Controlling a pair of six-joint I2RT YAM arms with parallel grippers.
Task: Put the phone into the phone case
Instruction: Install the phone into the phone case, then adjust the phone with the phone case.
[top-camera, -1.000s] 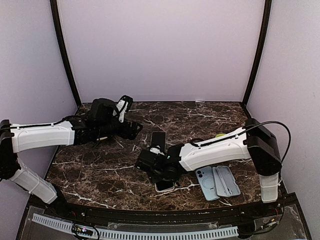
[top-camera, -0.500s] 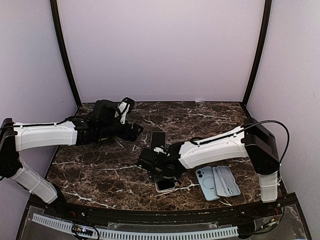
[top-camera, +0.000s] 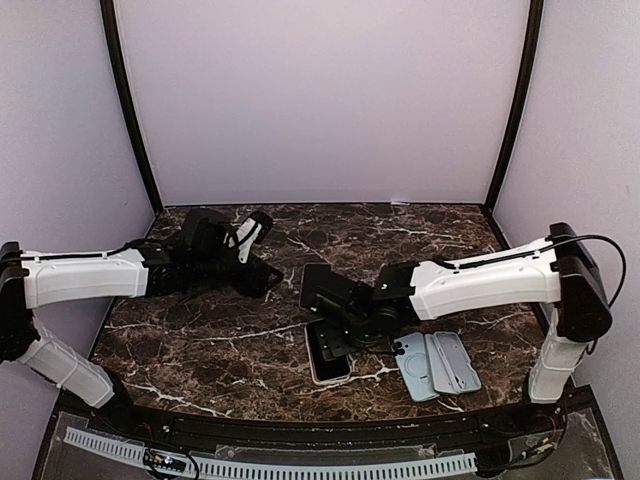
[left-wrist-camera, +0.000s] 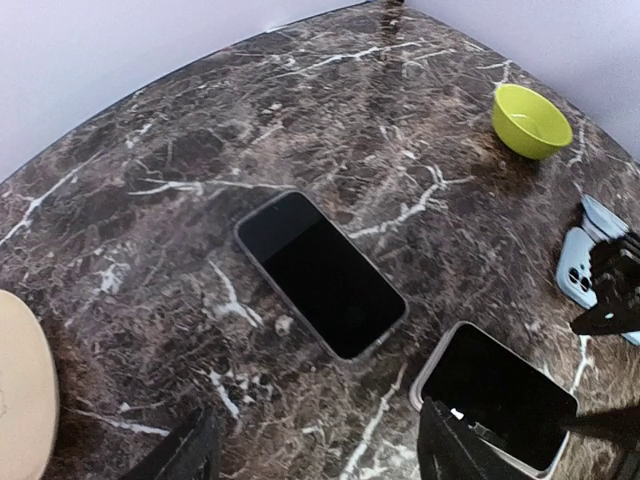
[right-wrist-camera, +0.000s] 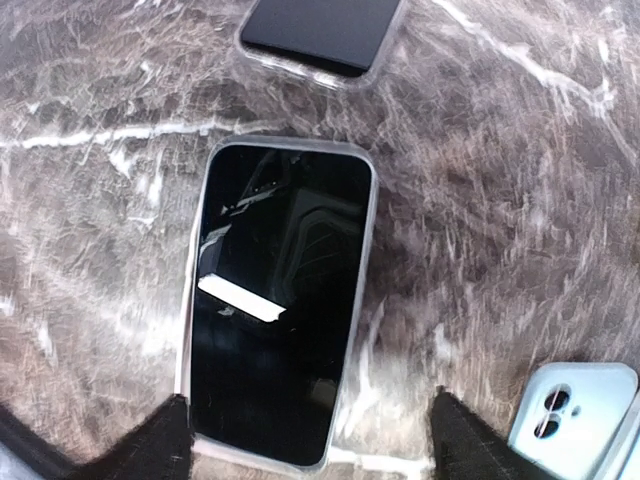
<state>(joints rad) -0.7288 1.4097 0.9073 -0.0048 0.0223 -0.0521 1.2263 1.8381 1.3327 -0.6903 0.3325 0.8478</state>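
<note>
- The near phone (right-wrist-camera: 275, 350) lies flat and screen up on the tabletop (top-camera: 200, 340), close to the arm bases. A broad pale rim runs round it, so I judge it to be seated in a clear case. Whether every corner is snapped home cannot be told.
- Just to its right lie a blue case (top-camera: 413, 362), camera hole showing, and a grey-blue piece (top-camera: 452, 360) beside it. Nothing is in either.
- The right claw (right-wrist-camera: 310, 450) hangs over the near phone, spread wide and holding nothing.
- The step in hand looks like the seating of the phone or the check after it. The next move calls for pressing down along the rim, or for lifting straight up without dragging the phone.
- Farther off lies a second phone (left-wrist-camera: 320, 270), screen up, apart from the first. Its edge is thin and grey, and I cannot tell whether it is cased.
- The left claw (left-wrist-camera: 320, 455) is wide and empty, aimed toward the second phone but short of it.
- Farthest is a green bowl (left-wrist-camera: 530, 120). Only the left wrist view shows it, since the right arm lies across that spot in the top view. The right wrist view shows the pale rim plainly.
</note>
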